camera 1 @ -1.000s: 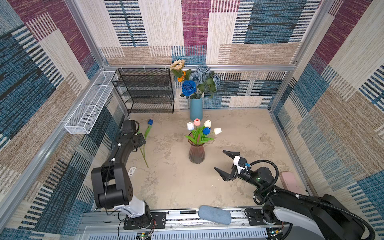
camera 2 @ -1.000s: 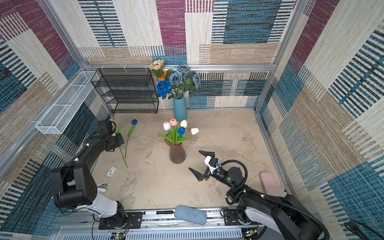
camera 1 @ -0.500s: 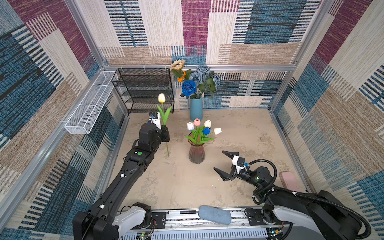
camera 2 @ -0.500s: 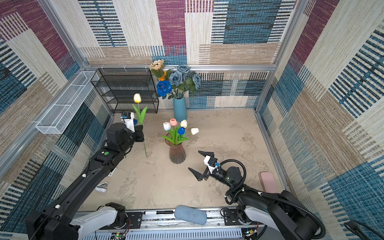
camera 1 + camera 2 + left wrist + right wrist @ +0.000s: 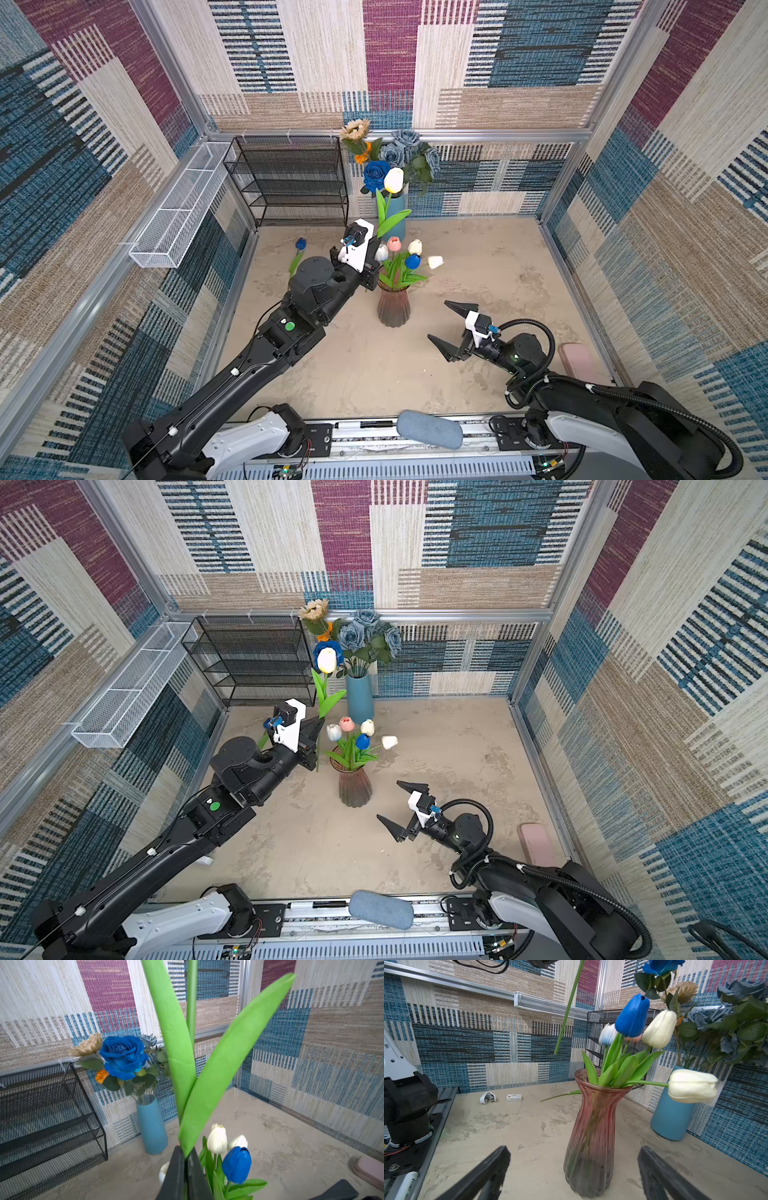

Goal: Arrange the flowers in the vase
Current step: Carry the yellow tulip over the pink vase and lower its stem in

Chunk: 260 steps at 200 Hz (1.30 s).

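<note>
Sandy bench (image 5: 498,257): left gripper (image 5: 185,1153), stretched far, clamps a cream tulip (image 5: 393,179) upright just left of the pink vase (image 5: 392,307), bloom cut off in its wrist view. Right gripper (image 5: 439,320) hovers low, jaws apart.

Lab test cell, patterned wall panels (image 5: 390,62), aluminium frame (image 5: 498,134)

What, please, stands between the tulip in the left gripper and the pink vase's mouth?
Only the tulips already in the pink vase: their leaves crowd its mouth. The held tulip hangs free beside them, stem down.
</note>
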{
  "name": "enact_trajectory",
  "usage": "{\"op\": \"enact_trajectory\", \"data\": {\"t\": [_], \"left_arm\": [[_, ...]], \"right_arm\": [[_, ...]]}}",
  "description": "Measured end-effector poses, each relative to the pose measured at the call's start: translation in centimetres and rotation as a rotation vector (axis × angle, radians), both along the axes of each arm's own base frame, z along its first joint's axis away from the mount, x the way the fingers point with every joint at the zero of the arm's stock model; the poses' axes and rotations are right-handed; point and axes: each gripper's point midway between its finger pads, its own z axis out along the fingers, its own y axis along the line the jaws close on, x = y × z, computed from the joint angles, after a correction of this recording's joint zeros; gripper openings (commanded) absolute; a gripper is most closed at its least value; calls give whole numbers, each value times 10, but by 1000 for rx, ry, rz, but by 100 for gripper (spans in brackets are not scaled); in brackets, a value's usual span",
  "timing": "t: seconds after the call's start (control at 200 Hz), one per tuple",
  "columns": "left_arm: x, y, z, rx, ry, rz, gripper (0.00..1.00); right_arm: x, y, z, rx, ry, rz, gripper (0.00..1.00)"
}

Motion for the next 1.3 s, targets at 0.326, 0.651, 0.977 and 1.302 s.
{"op": "enact_trajectory", "data": {"t": [0.326,0.651,0.977,1.302], "left_arm": [[0,-31,-2,-41,-111,-128,0],[25,-57,-18,-63,-134,-155,0],[40,-46,-43,-115,-64,-115,0],[45,-42,-79,-141,42,-102,0]], "right_arm": [[-1,1,1,2,-4,9,100],[-5,-2,10,21,-30,8,100],[-8,-4,12,26,-37,8,100],[-6,-3,5,12,-18,8,100]]}}
